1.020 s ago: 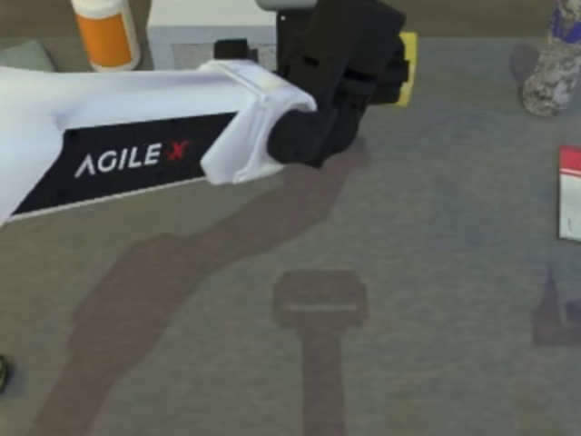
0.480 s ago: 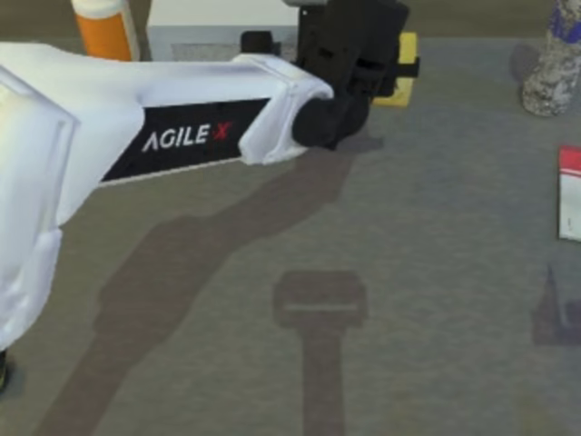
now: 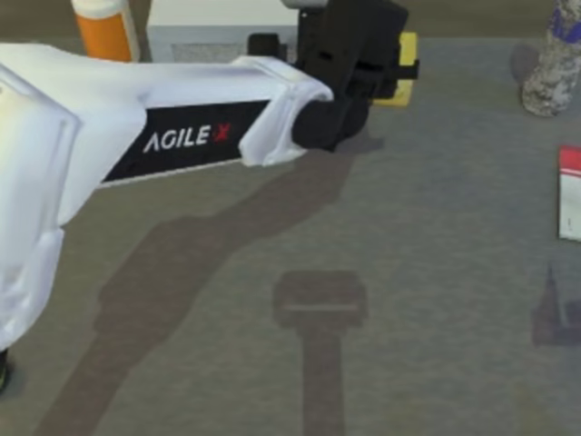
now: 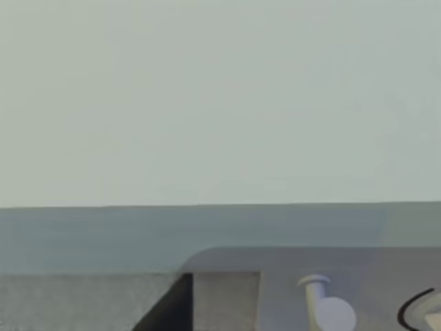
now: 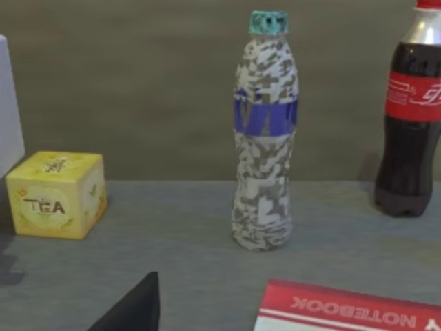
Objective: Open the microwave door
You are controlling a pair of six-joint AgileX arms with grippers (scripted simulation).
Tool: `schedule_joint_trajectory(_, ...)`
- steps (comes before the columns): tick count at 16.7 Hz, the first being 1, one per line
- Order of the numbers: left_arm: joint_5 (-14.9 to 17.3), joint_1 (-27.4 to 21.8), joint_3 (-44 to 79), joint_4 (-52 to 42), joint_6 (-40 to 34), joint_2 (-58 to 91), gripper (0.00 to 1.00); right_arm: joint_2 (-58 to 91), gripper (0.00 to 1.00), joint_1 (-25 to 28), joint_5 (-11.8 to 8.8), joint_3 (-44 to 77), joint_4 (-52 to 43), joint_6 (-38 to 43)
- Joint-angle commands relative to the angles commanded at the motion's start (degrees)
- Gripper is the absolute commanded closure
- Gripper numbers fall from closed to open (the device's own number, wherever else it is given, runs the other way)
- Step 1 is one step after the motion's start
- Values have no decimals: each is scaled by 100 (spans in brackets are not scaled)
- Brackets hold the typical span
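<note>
The white microwave [image 3: 213, 18] stands at the table's back edge, left of centre. Its grey mesh door [image 3: 204, 51] faces the front. My left arm reaches in from the left, and the black left gripper [image 3: 340, 41] sits right up against the microwave's front right part, hiding it. In the left wrist view the microwave [image 4: 220, 103] fills the picture. A black part of the left gripper [image 4: 169, 309] lies over the door's mesh window [image 4: 69, 303], with a silver knob [image 4: 324, 303] beside it. I cannot see whether the door is ajar. The right gripper [image 5: 131, 310] shows only as a black tip.
An orange bottle [image 3: 104, 32] stands left of the microwave. A yellow tea box [image 3: 406, 68] is just right of the left gripper. On the right are a camouflage bottle [image 3: 552, 64], a cola bottle [image 5: 412, 117] and a red notebook [image 3: 570, 193].
The left arm has swung right and toward the microwave over the last second. In the last half second it has barely moved.
</note>
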Motion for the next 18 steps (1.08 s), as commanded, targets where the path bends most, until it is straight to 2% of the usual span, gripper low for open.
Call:
schedule_joint_trajectory(8,0,0,0,0,0,0,98,0,0,0,0,0,0,0)
schedule_joint_trajectory(16,0,0,0,0,0,0,100,0,0,0,0,0,0,0)
schedule_joint_trajectory(17,2,-357,-231,-8,-5,-178,100,0,0,0,0,0,0,0)
schedule_joint_trajectory(18,5,-357,-220,-19,-8,-174,100,0,0,0,0,0,0,0)
